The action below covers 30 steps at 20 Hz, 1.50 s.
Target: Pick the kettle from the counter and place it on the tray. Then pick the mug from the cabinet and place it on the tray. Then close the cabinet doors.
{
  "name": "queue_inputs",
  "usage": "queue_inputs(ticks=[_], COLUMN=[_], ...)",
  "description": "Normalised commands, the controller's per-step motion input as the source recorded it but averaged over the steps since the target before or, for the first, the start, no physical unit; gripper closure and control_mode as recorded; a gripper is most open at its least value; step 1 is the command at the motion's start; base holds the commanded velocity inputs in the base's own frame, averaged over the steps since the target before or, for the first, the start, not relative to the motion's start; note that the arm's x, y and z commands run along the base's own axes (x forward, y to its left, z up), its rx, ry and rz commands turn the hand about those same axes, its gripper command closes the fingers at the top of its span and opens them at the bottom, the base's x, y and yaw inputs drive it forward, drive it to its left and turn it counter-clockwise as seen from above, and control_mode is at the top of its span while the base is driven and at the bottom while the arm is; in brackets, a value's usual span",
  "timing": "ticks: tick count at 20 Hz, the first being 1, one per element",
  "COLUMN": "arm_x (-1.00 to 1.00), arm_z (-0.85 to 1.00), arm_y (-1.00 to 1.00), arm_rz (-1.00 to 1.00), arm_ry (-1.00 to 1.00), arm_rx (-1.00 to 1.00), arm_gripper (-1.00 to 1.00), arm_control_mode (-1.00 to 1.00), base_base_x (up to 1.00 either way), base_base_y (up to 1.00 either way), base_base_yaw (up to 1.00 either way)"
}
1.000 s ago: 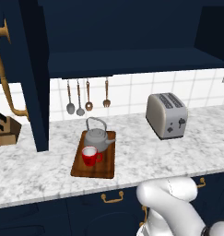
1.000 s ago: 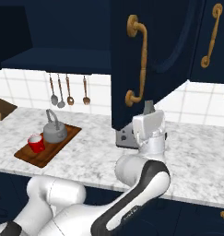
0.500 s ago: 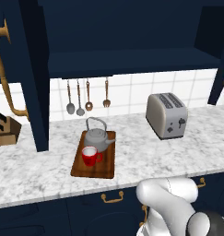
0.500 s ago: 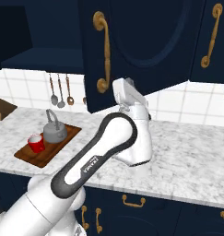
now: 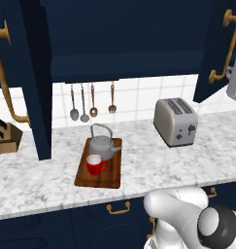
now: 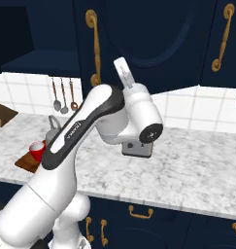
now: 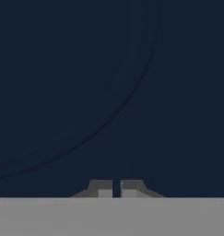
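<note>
A white-grey marbled counter [image 5: 153, 160] with a thick front edge runs the width of the kitchen, backed by white tiles. A brown wooden tray [image 5: 109, 175] lies on the worktop towards its left half, roughly midway between the back and front edges, bearing a grey kettle [image 5: 102, 144] at its rear end and a red mug [image 5: 94, 164] just in front. A silver toaster [image 5: 176, 121] stands towards the right, near the back edge. A wooden knife block [image 5: 6, 137] sits at the far left.
</note>
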Motion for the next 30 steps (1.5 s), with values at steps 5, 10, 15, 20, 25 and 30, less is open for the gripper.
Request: queue_inputs(ticks=[5,10,15,20,25,30], arm_x=[0.59,0.7,0.69,0.64,0.63,0.78], arm_z=[-0.33,-0.24,0.0,-0.06,-0.07,0.0], arm_y=[0.99,1.0,0.71,0.6,0.68,0.5], arm_rz=[0.0,-0.02,-0.04,-0.04,-0.05,-0.09], arm_ry=[0.0,0.0,0.02,0.0,0.0,0.0], arm_rx=[-0.05,-0.02,0.01,0.0,0.0,0.03], arm_gripper=[1.0,1.0,1.0,1.0,1.0,1.0], arm_control_mode=[-1.0,-1.0,-1.0,-1.0,-1.0,-1.0], base_base_x=[0.0,0.0,0.0,0.0,0.0,0.0], base_base_y=[0.0,0.0,0.0,0.0,0.0,0.0], base_base_yaw=[0.0,0.0,0.0,0.0,0.0,0.0])
